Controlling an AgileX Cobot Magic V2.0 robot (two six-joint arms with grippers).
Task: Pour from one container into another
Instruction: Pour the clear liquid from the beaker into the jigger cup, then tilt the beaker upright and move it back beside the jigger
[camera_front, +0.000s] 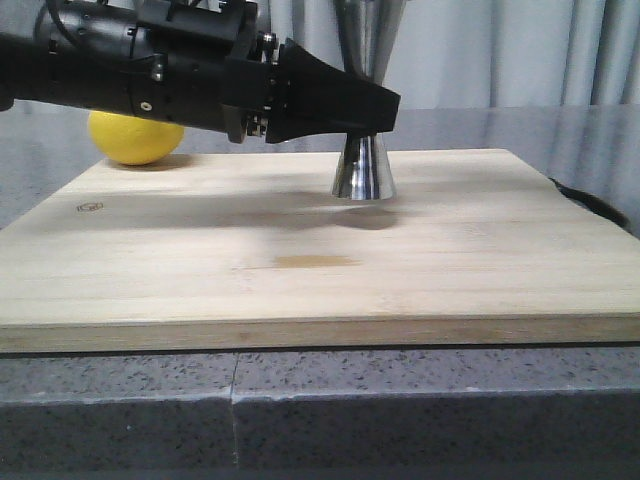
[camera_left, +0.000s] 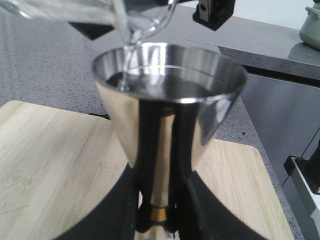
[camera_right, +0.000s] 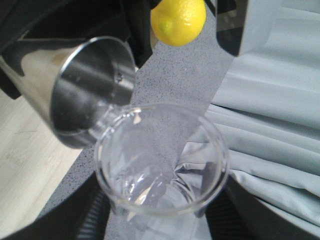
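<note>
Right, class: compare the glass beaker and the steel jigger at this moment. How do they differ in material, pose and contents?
Material: the beaker is clear glass; the jigger is shiny, opaque steel with a gold band at its waist.
Pose: the beaker is tipped, spout over the jigger's rim; the jigger is held upright above the board.
Contents: liquid leaves the beaker and collects in the jigger.
Shared: each has an open round mouth and a gripper holding it.

Mirror-bright steel on the jigger (camera_left: 170, 100), with a thin gold band (camera_left: 158, 214) at the waist. Clear, colourless glass for the beaker (camera_right: 160, 160). Bright yellow on the lemon (camera_right: 178, 20). Pale blond wood with fine straight grain across the board (camera_front: 300, 260). Speckled grey on the desk (camera_front: 300, 400). Matt black on the left arm (camera_front: 200, 70). Light grey curtain (camera_right: 270, 115).
</note>
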